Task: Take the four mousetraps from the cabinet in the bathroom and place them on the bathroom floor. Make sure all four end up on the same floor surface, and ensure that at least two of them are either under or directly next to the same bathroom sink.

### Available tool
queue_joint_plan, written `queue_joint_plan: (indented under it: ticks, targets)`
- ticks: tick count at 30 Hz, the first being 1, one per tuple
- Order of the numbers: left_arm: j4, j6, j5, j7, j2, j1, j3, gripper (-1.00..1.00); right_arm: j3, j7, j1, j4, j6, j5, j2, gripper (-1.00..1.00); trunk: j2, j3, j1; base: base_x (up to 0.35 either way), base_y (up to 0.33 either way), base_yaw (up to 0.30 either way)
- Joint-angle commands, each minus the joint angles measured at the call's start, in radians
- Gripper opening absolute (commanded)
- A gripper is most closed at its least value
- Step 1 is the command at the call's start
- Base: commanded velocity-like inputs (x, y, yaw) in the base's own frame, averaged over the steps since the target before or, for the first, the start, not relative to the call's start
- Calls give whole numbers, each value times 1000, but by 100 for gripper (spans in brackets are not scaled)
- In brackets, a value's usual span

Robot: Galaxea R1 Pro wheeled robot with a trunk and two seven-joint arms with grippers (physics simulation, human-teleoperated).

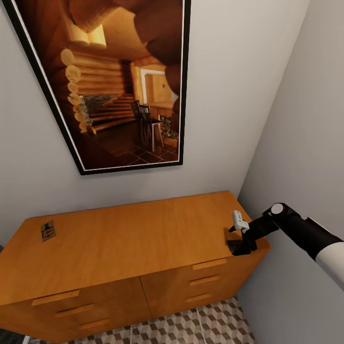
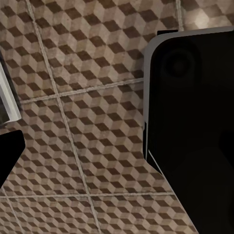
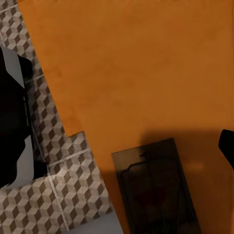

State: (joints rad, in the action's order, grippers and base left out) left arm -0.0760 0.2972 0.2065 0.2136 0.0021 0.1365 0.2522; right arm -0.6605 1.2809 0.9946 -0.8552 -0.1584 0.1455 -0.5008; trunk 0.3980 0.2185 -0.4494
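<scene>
The orange-brown cabinet (image 1: 129, 239) stands against the wall under a picture. One mousetrap (image 1: 48, 231) lies flat on its top at the far left. Another mousetrap (image 3: 156, 192) lies in shadow near the top's right front corner, directly beneath my right gripper (image 1: 242, 241). That gripper hovers just above it, open and holding nothing, with one dark fingertip (image 3: 226, 146) at the edge of the right wrist view. The left wrist view looks down on the cube-patterned bathroom floor (image 2: 87, 122), with one dark fingertip (image 2: 9, 156) at the frame's edge and nothing between the fingers. The sink is out of view.
A large framed cabin picture (image 1: 119, 81) hangs above the cabinet. A grey side wall (image 1: 306, 143) closes the corner right of the cabinet. My black base (image 2: 195, 122) stands on the tiles (image 1: 210, 320) in front of the drawers.
</scene>
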Motion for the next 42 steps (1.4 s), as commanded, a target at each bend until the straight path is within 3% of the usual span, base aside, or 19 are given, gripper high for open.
queue_joint_plan:
  ticks: [1, 23, 42]
  targets:
    - [-4, 7, 8, 0, -1, 2, 9, 100, -2, 2, 1, -1, -7, -4, -2, 100, 2, 2, -1, 0, 0, 0]
    - [-4, 7, 8, 0, -1, 2, 9, 100, -2, 2, 1, 7, 5, -18, -6, 100, 2, 2, -1, 0, 0, 0]
    - [-4, 7, 8, 0, -1, 2, 9, 100, 3, -5, 2, 88, 6, -17, -1, 100, 2, 2, -1, 0, 0, 0]
